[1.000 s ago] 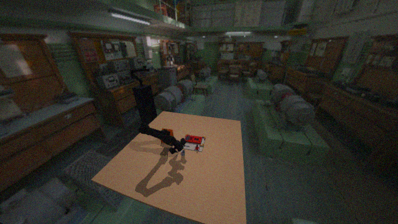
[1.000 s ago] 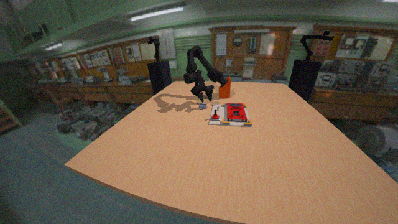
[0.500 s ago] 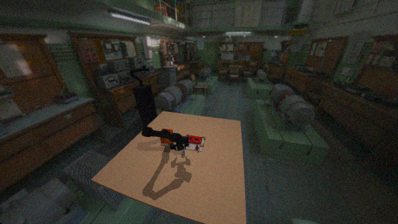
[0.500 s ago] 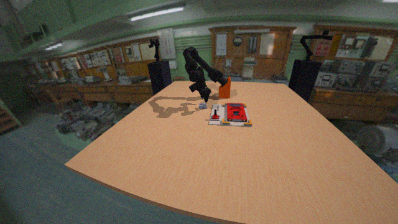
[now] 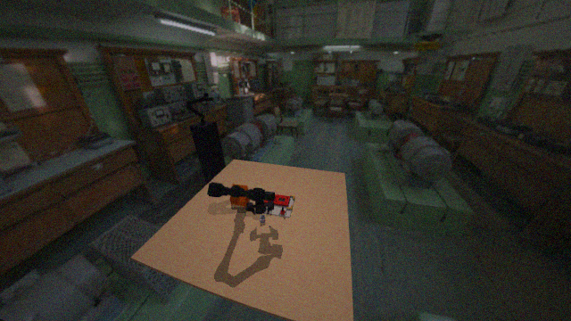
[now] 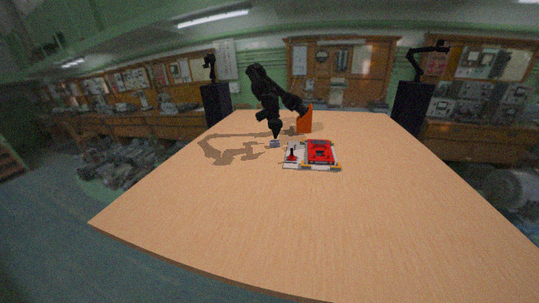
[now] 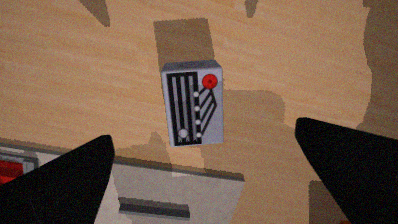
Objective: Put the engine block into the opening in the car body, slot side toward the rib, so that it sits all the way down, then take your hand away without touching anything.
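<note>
The engine block (image 5: 262, 218) (image 6: 274, 144) (image 7: 195, 105) is a small grey block with black stripes and a red dot on top. It lies on the table beside the light grey board. My gripper (image 7: 206, 135) is open and empty above the block. In the wrist view its two black fingers stand wide apart, with the block between and a little beyond their tips. The red car body (image 5: 281, 200) (image 6: 320, 151) sits on the board; only a red corner of it shows at the left edge of the wrist view. Its opening and rib are too small to make out.
The light grey board (image 6: 292, 166) (image 7: 150, 185) bears a small red piece with a black upright (image 6: 291, 156) beside the car body, and yellow corner pieces. An orange block (image 5: 239, 196) (image 6: 304, 121) stands at the arm's base. The wooden table (image 5: 312, 250) (image 6: 269, 219) carries the arm's shadow.
</note>
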`<state>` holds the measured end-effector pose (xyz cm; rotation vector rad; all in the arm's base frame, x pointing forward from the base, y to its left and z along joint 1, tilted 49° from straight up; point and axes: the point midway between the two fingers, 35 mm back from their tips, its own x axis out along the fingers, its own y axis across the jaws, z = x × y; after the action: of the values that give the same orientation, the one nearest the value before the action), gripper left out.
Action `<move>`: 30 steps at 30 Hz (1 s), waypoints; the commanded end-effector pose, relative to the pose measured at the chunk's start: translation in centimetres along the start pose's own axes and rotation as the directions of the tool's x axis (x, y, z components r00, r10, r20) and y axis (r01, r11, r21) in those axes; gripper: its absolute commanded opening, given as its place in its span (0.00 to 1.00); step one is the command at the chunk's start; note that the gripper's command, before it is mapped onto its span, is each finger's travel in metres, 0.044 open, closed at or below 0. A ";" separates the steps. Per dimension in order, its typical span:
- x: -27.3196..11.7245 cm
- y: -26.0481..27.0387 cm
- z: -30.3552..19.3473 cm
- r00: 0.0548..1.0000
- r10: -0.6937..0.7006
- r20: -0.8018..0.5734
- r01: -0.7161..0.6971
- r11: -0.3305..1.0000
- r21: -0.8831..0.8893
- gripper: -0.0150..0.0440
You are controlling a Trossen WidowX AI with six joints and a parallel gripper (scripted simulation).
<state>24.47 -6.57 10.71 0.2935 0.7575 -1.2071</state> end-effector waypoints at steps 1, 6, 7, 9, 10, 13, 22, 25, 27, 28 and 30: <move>0.5 0.5 0.0 1.000 -0.004 0.006 0.004 1.000 0.001 1.00; 1.5 0.4 0.1 1.000 -0.004 0.006 0.004 1.000 0.002 1.00; 1.6 0.4 0.1 1.000 -0.004 0.006 0.004 1.000 0.002 1.00; 1.9 0.5 0.1 1.000 -0.004 0.006 0.004 1.000 0.002 1.00; 2.1 0.5 0.1 1.000 -0.004 0.006 0.004 1.000 0.002 1.00; 2.5 0.5 0.1 1.000 -0.004 0.006 0.004 1.000 0.002 1.00; 4.0 0.4 0.1 1.000 -0.004 0.007 0.004 1.000 0.002 1.00; 4.2 0.4 0.1 1.000 -0.004 0.008 0.004 1.000 0.002 1.00; 4.2 0.4 0.1 1.000 -0.004 0.008 0.004 1.000 0.002 0.91; 4.2 0.4 0.1 1.000 -0.004 0.008 0.004 1.000 0.002 0.87; 4.2 0.4 0.1 1.000 -0.004 0.008 0.004 1.000 0.002 0.78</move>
<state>25.46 -9.53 8.07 0.2898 0.7454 -1.2150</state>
